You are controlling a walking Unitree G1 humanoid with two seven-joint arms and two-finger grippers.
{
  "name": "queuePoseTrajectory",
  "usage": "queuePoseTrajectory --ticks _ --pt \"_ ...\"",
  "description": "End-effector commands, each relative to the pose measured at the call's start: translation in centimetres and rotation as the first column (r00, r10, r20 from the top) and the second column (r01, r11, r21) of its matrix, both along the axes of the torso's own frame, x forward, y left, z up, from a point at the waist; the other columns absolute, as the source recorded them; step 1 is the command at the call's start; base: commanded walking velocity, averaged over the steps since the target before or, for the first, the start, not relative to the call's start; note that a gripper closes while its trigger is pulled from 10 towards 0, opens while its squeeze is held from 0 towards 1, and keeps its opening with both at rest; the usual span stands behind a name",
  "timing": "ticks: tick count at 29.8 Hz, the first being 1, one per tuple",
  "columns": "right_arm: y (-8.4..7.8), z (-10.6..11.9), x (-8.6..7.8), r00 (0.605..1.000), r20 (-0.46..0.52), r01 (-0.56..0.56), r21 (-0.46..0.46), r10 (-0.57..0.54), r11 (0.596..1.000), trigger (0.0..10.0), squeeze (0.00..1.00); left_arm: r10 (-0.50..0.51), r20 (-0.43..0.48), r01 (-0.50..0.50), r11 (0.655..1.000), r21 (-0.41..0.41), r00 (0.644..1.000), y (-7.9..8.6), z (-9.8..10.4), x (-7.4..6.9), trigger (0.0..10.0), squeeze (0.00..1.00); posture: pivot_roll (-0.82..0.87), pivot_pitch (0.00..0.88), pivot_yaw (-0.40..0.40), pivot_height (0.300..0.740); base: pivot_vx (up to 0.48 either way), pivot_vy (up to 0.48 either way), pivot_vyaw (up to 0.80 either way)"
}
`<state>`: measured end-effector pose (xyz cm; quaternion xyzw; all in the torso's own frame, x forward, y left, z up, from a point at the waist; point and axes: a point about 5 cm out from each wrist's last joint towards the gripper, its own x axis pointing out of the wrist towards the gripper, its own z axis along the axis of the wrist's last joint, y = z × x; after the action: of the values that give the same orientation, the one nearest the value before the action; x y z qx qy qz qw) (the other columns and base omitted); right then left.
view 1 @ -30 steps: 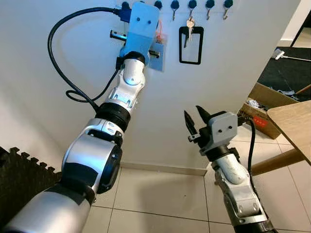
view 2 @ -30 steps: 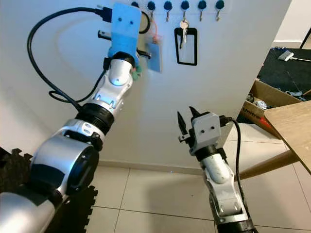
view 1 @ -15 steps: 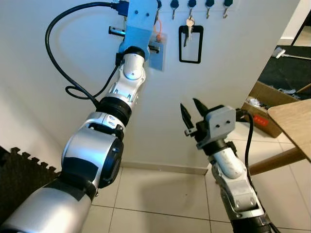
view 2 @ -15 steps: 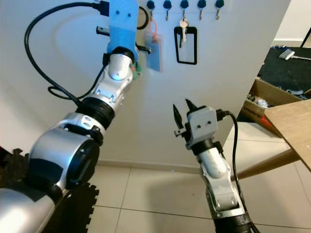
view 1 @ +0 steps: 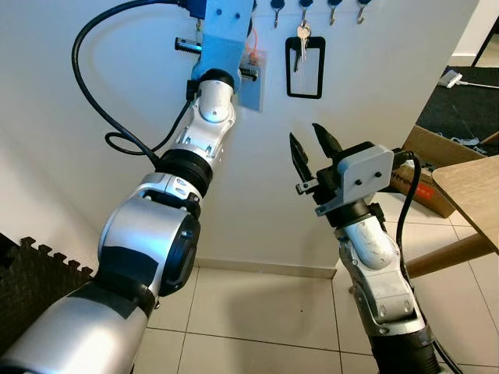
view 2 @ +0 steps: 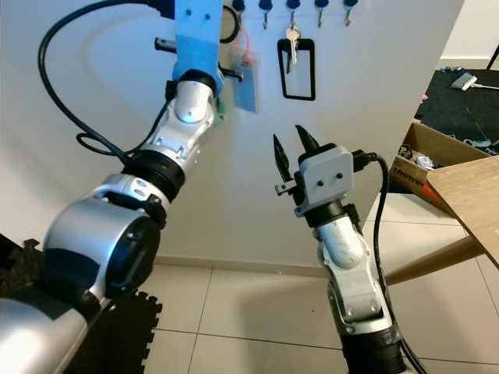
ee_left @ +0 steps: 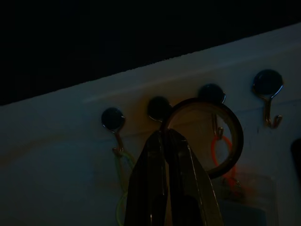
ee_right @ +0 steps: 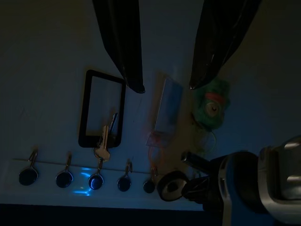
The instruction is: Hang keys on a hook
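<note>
A row of dark round hooks runs along the top of the white wall. My left arm is raised to it. In the left wrist view the left gripper is shut on a dark key ring, held in front of two middle hooks. An orange loop with a blue card hangs just beside the ring. Silver keys with a black rectangular frame hang on another hook to the right. My right gripper is open in mid air below them, holding nothing.
A green pom-pom hangs on the wall behind my left wrist, and a black cable loops off that arm. A cardboard box and a wooden table stand to the right. A black foam mat lies at the lower left.
My right gripper has risen, still open. The left wrist has edged upward toward the hook row with the ring.
</note>
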<state>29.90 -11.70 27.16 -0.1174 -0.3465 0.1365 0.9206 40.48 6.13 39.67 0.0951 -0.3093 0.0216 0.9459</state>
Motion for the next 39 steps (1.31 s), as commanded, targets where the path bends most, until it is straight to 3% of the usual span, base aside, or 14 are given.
queuePoseTrajectory --ticks 1,14,22,29,39 --pt "-0.1 0.3 -0.1 1.000 0.011 0.007 -0.002 -0.007 1.000 10.0 0.00 0.009 -0.006 -0.009 1.000 0.001 1.000 0.3 0.5 0.1 10.0 0.00 -0.07 0.242 0.146 0.740 0.000 0.000 0.00" --pt "-0.3 0.5 -0.2 1.000 0.012 0.018 -0.008 -0.017 1.000 10.0 0.00 0.036 -0.069 -0.034 0.999 0.030 0.997 0.9 -1.0 0.6 10.0 0.00 -0.08 0.249 0.144 0.740 0.000 0.000 0.00" --pt "-0.2 0.7 -0.3 1.000 0.013 0.013 -0.009 -0.013 1.000 10.0 0.00 0.061 -0.063 -0.060 0.998 0.024 0.996 1.5 -0.5 0.7 10.0 0.00 -0.09 0.249 0.139 0.740 0.000 0.000 0.00" --pt "-0.1 0.8 -0.5 1.000 0.013 0.007 -0.008 -0.007 1.000 10.0 0.00 0.129 -0.059 -0.128 0.992 0.015 0.990 3.1 0.1 0.8 10.0 0.00 -0.09 0.250 0.138 0.740 0.000 0.000 0.00" --pt "0.1 0.8 -0.6 1.000 0.010 -0.001 -0.005 0.001 1.000 10.0 0.00 0.120 -0.090 -0.118 0.993 0.023 0.989 3.0 -0.2 0.9 10.0 0.00 -0.10 0.255 0.136 0.740 0.000 0.000 0.00"
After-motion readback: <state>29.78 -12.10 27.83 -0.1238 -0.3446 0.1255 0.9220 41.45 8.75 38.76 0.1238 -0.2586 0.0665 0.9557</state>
